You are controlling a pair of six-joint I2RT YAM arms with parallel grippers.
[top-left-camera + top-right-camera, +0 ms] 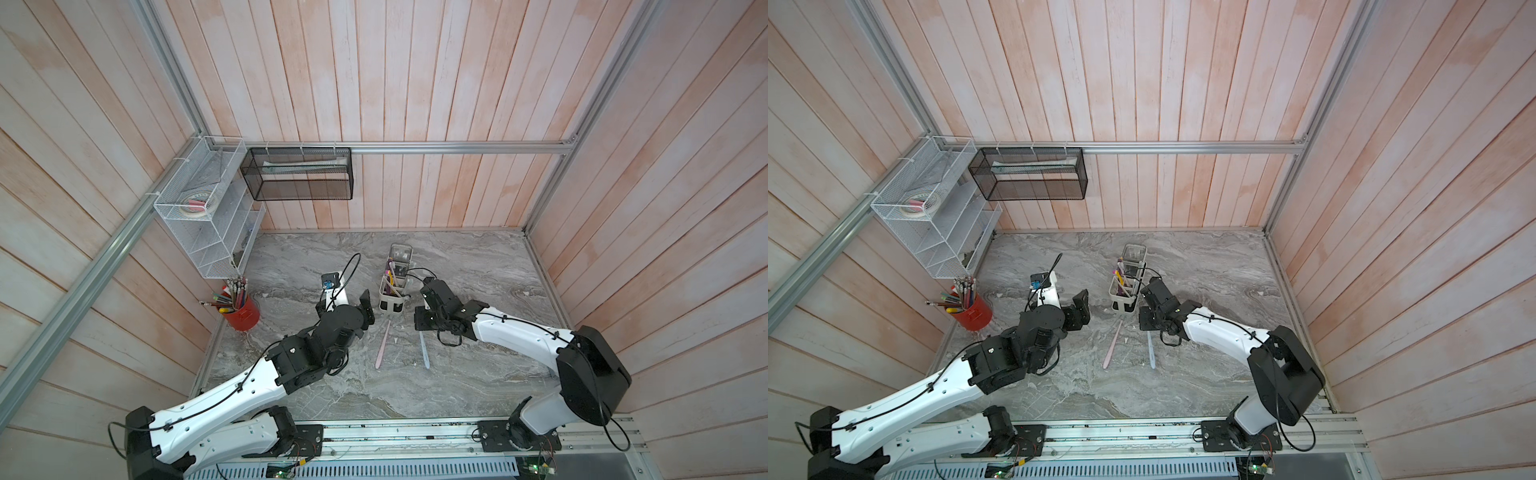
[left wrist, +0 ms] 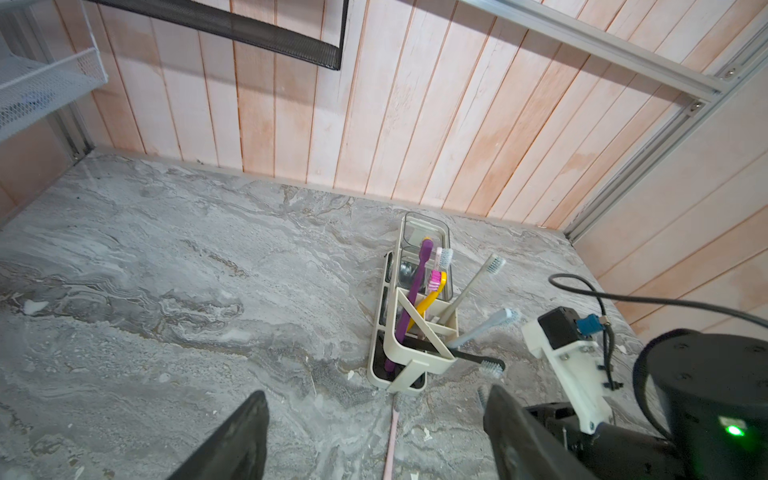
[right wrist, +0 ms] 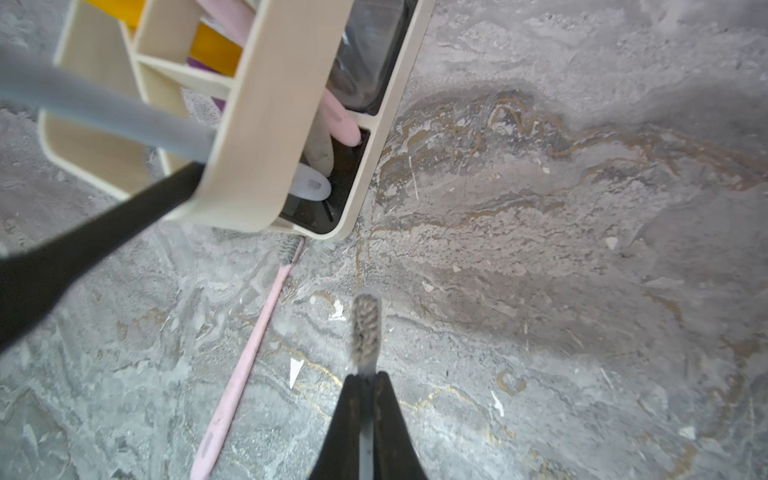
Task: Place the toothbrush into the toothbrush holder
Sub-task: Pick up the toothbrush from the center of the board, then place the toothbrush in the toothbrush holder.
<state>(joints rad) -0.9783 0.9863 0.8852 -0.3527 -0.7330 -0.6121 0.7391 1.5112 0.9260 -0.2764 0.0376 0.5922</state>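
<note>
Right claw [image 3: 365, 376] pinches the toothbrush [image 3: 365, 324] — handle partly hidden under it — left claw [image 2: 374, 392] wide, empty

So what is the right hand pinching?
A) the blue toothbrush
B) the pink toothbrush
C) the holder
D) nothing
A: in the right wrist view the right hand is shut on the blue toothbrush just behind its bristles; the pink toothbrush lies free beside it.

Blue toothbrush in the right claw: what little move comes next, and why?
Probably lift it higher. The right claw is shut on the blue toothbrush near its bristles, its handle is already off the table, and the toothbrush holder opens upward.
</note>
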